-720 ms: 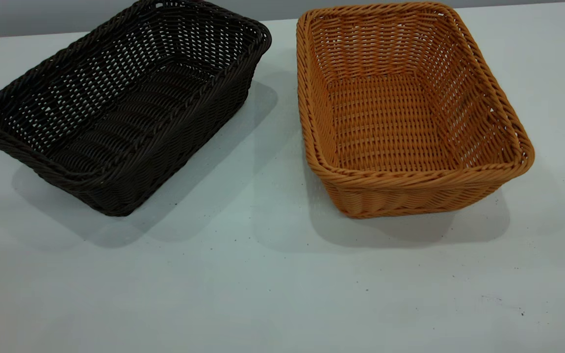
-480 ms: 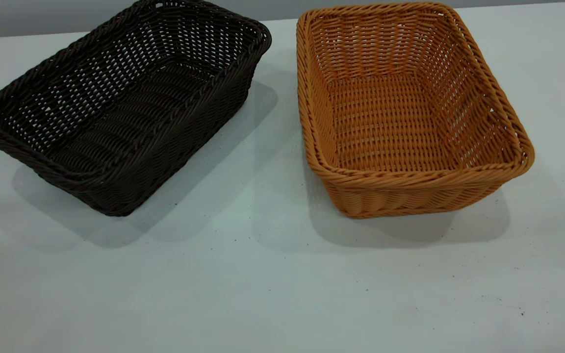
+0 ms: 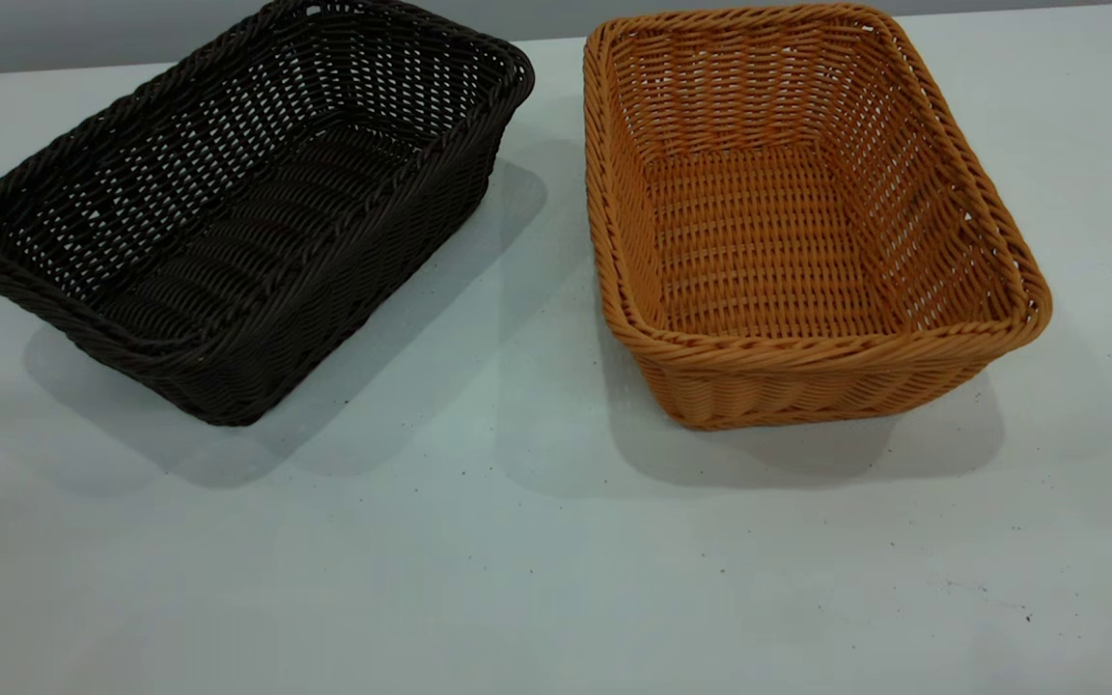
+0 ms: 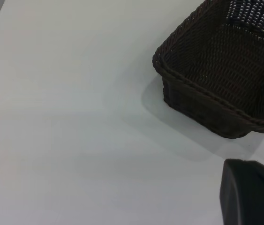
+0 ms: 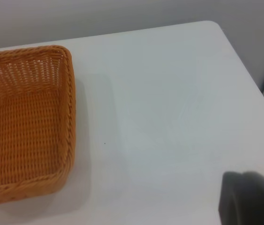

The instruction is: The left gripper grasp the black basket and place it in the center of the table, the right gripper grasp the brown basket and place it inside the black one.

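The black basket [image 3: 228,208] stands on the white table [image 3: 517,579] at the back left, turned at an angle. Beside it at the back right sits the brown basket [image 3: 797,212], with a strip of bare table between the two. Both are empty. Neither arm appears in the exterior view. The left wrist view has a corner of the black basket [image 4: 225,79] some way off, and only a black part of my left gripper [image 4: 251,194] at the frame's edge. In the right wrist view the brown basket [image 5: 24,122] lies apart from a black part of my right gripper [image 5: 249,199].
The table's front half [image 3: 556,598] is bare white with small dark specks. The right wrist view takes in a rounded table corner [image 5: 216,26] and edge beyond the brown basket. A grey wall [image 3: 35,29] runs behind the table.
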Action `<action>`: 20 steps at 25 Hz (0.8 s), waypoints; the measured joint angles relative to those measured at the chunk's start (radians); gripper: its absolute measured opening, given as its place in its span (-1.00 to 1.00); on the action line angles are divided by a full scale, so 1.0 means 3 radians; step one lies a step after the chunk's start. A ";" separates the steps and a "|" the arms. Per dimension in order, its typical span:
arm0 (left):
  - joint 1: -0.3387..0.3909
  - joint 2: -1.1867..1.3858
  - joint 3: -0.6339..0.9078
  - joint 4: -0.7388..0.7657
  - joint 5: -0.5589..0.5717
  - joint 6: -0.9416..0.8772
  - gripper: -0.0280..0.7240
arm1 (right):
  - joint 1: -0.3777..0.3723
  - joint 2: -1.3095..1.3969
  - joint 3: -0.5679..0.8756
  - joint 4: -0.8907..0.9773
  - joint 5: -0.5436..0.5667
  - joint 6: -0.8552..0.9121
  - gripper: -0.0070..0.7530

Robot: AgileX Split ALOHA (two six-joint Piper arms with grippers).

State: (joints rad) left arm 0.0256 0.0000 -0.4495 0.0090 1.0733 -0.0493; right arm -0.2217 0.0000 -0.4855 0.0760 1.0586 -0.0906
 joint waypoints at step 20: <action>-0.0063 0.0000 0.0000 -0.0030 0.0000 0.0000 -0.93 | 0.0000 0.0000 0.0000 0.0045 0.0000 0.0000 -0.98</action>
State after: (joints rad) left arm 0.0066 0.0000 -0.4495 0.0000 1.0733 -0.0493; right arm -0.2217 0.0000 -0.4855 0.0894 1.0586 -0.0906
